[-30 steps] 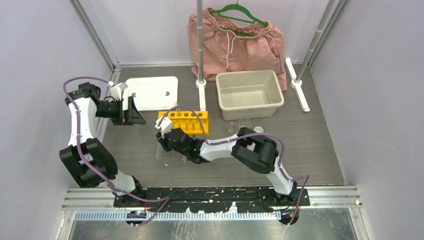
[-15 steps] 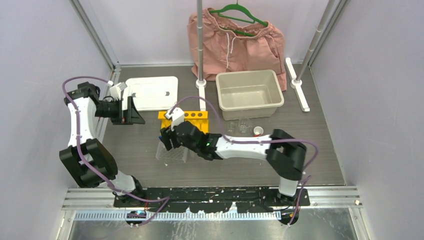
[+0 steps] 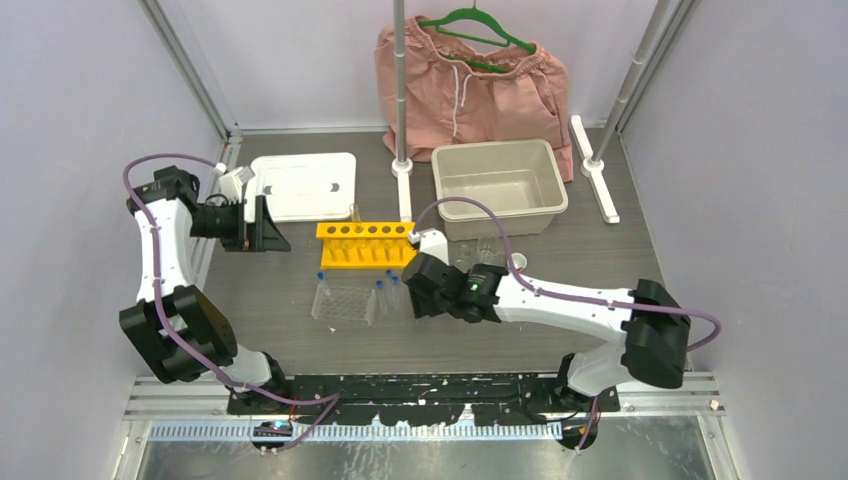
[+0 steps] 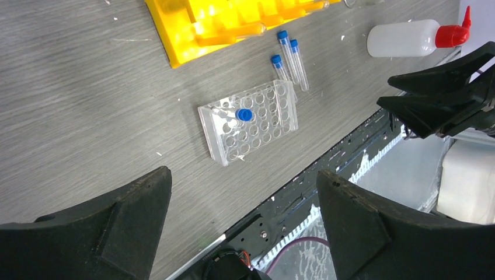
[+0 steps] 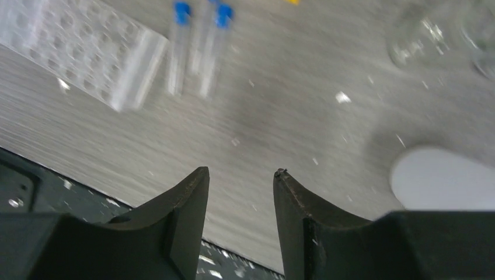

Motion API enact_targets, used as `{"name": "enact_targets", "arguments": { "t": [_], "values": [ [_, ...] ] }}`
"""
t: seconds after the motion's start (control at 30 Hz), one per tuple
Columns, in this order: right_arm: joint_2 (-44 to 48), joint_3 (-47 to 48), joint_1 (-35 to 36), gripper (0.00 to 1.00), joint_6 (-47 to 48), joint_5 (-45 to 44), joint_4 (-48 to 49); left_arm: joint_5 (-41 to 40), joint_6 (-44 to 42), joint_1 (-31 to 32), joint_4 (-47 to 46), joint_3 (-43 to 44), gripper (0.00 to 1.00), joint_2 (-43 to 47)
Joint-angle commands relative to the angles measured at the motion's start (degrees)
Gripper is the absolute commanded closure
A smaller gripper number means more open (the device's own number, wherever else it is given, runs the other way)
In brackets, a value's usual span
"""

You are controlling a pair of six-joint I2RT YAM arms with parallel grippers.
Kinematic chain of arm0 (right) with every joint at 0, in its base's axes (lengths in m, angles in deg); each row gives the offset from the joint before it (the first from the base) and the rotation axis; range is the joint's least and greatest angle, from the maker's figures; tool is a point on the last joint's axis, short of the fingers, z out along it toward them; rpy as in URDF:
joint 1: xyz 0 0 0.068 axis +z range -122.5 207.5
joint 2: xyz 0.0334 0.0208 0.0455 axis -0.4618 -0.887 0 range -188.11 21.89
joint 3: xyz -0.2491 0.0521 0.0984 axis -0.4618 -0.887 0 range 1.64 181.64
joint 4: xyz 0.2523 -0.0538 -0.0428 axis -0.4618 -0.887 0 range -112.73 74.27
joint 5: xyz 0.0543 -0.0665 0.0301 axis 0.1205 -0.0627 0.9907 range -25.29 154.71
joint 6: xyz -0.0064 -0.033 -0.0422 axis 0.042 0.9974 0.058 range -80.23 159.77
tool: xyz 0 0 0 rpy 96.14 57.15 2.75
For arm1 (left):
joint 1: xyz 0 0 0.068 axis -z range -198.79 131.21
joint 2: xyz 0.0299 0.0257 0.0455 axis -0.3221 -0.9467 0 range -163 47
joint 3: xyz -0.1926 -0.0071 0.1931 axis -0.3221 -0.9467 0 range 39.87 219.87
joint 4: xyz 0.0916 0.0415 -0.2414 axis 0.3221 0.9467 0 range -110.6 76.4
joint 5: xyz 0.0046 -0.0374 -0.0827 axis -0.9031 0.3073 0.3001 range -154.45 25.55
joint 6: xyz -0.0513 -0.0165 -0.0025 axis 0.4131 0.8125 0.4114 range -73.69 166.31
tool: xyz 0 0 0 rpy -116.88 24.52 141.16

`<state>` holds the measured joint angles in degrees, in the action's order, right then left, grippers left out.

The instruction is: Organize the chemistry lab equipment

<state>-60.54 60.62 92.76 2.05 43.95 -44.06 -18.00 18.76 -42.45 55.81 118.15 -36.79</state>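
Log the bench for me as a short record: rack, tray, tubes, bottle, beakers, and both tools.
Rack: yellow rack, mid table.
Tray: clear tray, between rack and arm bases; one blue-capped tube stands in it.
Other tubes: three loose tubes lie on the table beside the tray.
Bottle: white squeeze bottle, red nozzle, by the beakers.
Beakers: small clear beakers near the beige bin.
Left tool: open, empty, raised at the table's left.
Right tool: open, empty, low beside the loose tubes.

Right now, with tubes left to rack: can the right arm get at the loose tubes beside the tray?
Probably yes. The right gripper hangs just beside the tubes with jaws apart and empty, and only bare table lies between them. The tray sits on their far side, out of the way.
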Motion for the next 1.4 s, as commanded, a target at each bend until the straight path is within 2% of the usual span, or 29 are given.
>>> {"name": "enact_targets", "arguments": {
  "t": [0.0, 0.1, 0.2, 0.33, 0.53, 0.6, 0.7, 0.8, 0.93, 1.03, 1.2, 1.37],
  "values": [
    [7.9, -0.6, -0.9, 0.51, -5.0, 0.0, -14.4, 0.5, -1.6, -0.4, 1.3, -1.5, 0.06, 2.4],
    [10.6, -2.7, -2.0, 0.54, -7.1, 3.6, -13.8, 0.1, -2.7, -0.5, 1.9, -2.5, 0.08, 2.2],
    [9.7, -3.8, -2.1, 0.59, -8.4, 7.8, -10.1, -0.6, -4.1, -0.4, 2.5, -2.7, 0.09, 1.7],
    [3.9, 0.7, -2.1, 0.63, -3.0, 8.6, -6.4, -2.0, -4.9, -0.4, 2.8, -2.4, 0.10, 0.5],
    [-3.9, 3.0, -2.1, 0.64, 4.1, 11.0, 10.1, -3.0, -5.4, -0.5, 2.8, -2.5, 0.11, 0.0],
    [-8.2, 5.5, -2.1, 0.68, 5.4, 11.3, 12.1, -3.2, -5.6, -0.5, 2.6, -3.2, 0.12, 0.5],
    [-13.9, 8.0, -2.1, 0.75, 6.6, 16.5, 16.1, -3.9, -5.8, -0.6, 2.4, -3.6, 0.12, 0.9],
    [-17.3, 9.9, -1.5, 0.78, 8.3, 22.8, 17.6, -5.2, -6.2, -0.6, 2.8, -3.2, 0.13, 1.1],
    [-19.9, 11.3, -0.2, 0.93, 10.8, 28.3, 18.3, -5.6, -7.4, -1.0, 4.0, -2.2, 0.13, 0.9],
    [-21.9, 12.6, 0.6, 0.99, 11.8, 31.9, 17.8, -5.6, -7.3, -1.1, 4.4, -1.5, 0.13, 0.7],
    [-25.5, 14.0, 3.4, 0.99, 15.1, 33.9, 14.8, -5.9, -7.4, -1.3, 5.2, 0.3, 0.13, -0.2],
    [-28.0, 13.3, 4.4, 0.99, 15.4, 29.2, 16.1, -6.0, -7.5, -1.7, 5.3, 0.5, 0.13, -0.5]
  ]
}}
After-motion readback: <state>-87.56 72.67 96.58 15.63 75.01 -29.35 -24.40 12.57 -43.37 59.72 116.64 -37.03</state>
